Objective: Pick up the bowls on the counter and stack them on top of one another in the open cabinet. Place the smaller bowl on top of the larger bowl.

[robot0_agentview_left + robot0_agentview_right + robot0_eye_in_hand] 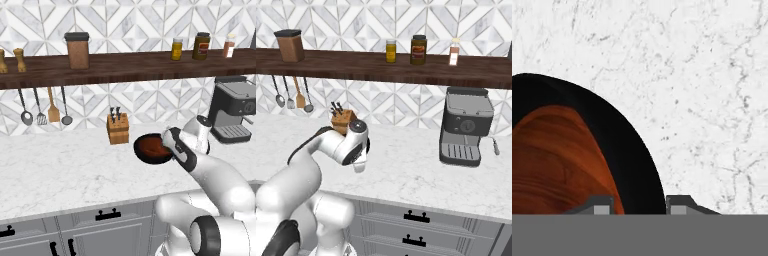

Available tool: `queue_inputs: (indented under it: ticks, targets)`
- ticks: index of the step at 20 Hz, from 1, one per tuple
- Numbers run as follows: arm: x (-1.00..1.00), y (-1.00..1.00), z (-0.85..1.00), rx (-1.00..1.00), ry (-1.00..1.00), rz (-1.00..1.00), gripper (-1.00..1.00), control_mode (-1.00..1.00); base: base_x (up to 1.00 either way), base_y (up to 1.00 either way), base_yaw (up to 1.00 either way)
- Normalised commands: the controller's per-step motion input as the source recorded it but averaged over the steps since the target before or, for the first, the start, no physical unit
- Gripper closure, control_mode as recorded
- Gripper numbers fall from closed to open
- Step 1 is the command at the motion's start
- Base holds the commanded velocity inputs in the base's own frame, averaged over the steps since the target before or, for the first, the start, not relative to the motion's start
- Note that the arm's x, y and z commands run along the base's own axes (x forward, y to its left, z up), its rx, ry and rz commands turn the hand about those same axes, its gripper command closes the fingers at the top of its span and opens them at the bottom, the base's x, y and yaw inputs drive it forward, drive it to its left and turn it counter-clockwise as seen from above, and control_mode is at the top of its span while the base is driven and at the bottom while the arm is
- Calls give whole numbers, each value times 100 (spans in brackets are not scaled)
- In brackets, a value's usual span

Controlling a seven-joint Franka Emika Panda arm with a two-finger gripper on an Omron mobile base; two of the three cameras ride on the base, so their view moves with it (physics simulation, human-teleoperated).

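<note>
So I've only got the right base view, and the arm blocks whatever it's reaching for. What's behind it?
Observer: A black bowl, near the knife block.
Operator: Anything in it?
Observer: It has a reddish-brown inside; whether that's a second bowl, I can't tell.
Operator: Is it grabbed?
Observer: The gripper has one finger inside the rim and one outside; clamped or not, I can't tell.

Knife block (118, 129) just behind bowls (151, 148); counter (60, 170) leftward open.
</note>
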Motion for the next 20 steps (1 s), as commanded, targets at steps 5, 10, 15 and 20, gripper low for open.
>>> queue_inputs:
  ticks: [5,10,15,20]
  targets:
    - [-44,-16,72,3,0,-40,100,-100,0,0,0]
    - [-79,-14,97,12,-7,-18,100,-100,0,0,0]
    - [-79,-10,100,12,-1,-5,100,-100,0,0,0]
    - [-69,-2,100,7,-14,-3,100,-100,0,0,0]
